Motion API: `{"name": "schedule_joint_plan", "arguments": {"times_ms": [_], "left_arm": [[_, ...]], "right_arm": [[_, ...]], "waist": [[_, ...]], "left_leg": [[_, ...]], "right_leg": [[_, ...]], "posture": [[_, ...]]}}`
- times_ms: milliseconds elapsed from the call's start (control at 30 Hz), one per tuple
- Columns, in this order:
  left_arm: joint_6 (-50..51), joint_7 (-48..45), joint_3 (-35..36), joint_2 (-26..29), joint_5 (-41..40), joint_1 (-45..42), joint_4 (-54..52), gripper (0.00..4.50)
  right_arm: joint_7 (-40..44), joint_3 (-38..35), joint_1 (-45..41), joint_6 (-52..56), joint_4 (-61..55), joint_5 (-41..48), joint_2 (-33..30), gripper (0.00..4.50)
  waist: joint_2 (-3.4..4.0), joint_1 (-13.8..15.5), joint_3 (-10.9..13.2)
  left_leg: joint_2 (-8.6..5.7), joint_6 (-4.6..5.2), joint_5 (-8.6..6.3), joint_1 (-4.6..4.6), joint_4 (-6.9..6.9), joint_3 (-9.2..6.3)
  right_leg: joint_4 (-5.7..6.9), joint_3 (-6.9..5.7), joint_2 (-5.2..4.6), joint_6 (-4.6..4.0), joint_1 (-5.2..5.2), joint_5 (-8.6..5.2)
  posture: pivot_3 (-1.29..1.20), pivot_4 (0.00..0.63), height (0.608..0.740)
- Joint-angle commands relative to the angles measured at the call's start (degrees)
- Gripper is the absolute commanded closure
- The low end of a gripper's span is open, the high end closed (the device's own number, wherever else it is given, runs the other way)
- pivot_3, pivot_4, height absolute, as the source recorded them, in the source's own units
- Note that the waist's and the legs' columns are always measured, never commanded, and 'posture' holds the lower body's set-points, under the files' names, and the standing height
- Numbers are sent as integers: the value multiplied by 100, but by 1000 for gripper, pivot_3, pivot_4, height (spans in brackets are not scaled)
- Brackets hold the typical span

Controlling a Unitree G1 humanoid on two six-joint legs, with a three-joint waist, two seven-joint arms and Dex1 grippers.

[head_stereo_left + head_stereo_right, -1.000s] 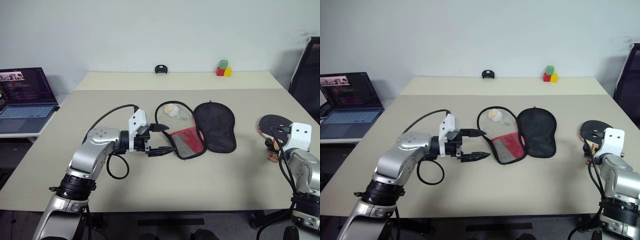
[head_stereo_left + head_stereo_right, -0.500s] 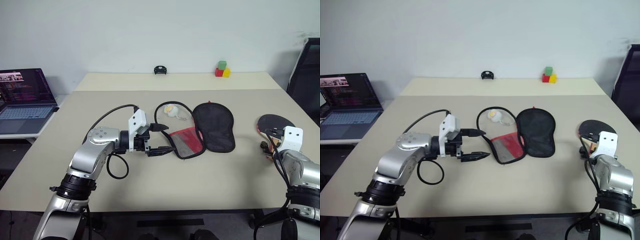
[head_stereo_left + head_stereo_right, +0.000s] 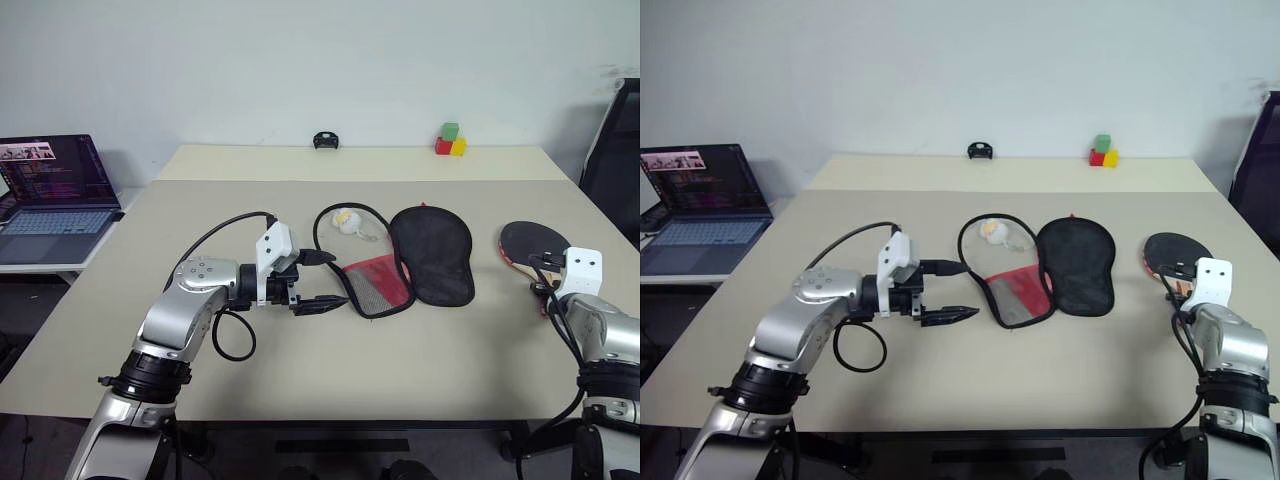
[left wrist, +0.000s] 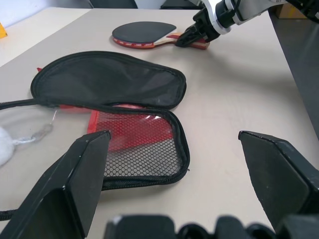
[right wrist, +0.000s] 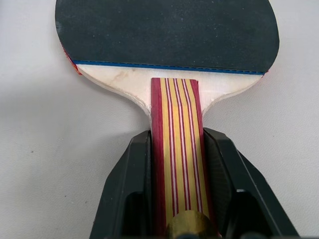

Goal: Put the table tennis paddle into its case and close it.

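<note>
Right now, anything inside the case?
No paddle in it. The case lies unzipped and spread flat, showing red lining behind the mesh. The paddle lies apart on the table, handle between the right tool's fingers. Whatever is under the black flap is hidden.

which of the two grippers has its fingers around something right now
The right gripper: its fingers are closed on the table tennis paddle handle. The left gripper is open, beside the case.

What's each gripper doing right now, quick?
Left gripper: open, empty, fingers spread just beside the open case.
Right gripper: shut on the table tennis paddle, fingers pressed against both sides of its handle.
</note>
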Motion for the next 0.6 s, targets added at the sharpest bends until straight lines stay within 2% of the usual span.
{"name": "schedule_joint_plan", "arguments": {"times_ms": [33,300,600], "left_arm": [[-88,32,88,52,2,-2,-142,0],[-91,42,112,80,5,33,-119,0],[-92,62,154,128,-8,68,-81,0]], "right_arm": [[36,-59,66,114,-34,-26,-223,3377],[264,-101,243,375,-881,83,-362,3377],[240,-148,128,1066,-2116,323,-226,3377]], "waist": [[0,4,0],[7,16,4],[17,-8,10]], "left_leg": [[0,0,0,0,0,0],[0,0,0,-13,-8,-3],[1,0,0,-15,-10,0]], "right_leg": [[0,0,0,0,0,0],[-4,-1,0,-1,-14,-1],[-3,2,0,-1,-20,-2]], "posture": [[0,150,740],[0,150,740],[0,150,740]]}}
